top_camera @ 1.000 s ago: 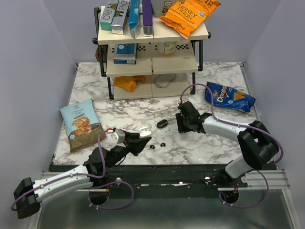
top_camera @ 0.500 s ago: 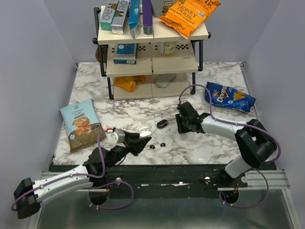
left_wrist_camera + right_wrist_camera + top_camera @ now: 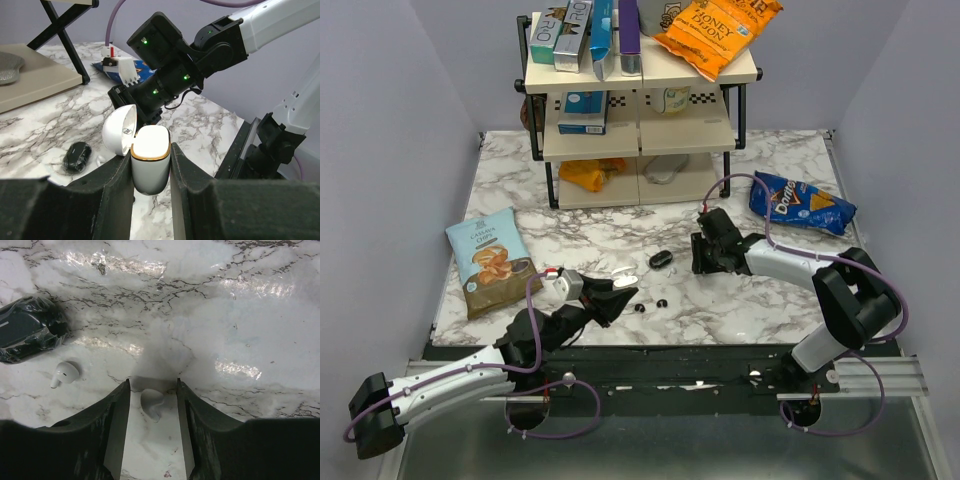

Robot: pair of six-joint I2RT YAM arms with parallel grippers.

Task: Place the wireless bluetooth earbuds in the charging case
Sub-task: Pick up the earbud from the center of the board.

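Your right gripper (image 3: 152, 385) stands half-open over the marble table (image 3: 240, 315), fingers down. One white earbud (image 3: 151, 402) lies right between them with a sliver of clearance on either side, so nothing is pinched yet. Its stem seems to run along the fingers, toward the wrist, rather than across the gap. You would therefore be closing on the bulb's narrow width, a small, slick target that I judge could squirt out.

The second earbud (image 3: 65, 373), also white, lies well off to the left in the right wrist view. Its stem points down-left, and it sits just beside a black oval thing in clear wrap (image 3: 27, 335).

Your left gripper (image 3: 150, 155) is clamped on the charging case (image 3: 150, 165), a white one held upright with its mouth facing up and its lid (image 3: 120, 131) hinged back. From above, the case sits to the left of the right gripper and slightly nearer the arm bases, with the black oval thing between the two. The right arm is the nearer one for both buds, and the carry runs left to the open case.

The count:
- Two earbuds, both on the table.
- One charging case; its inside is washed out, so you cannot read the sockets.
- One black oval thing.
- Two tiny dark specks (image 3: 640, 308) in front of the left gripper, too small to identify.
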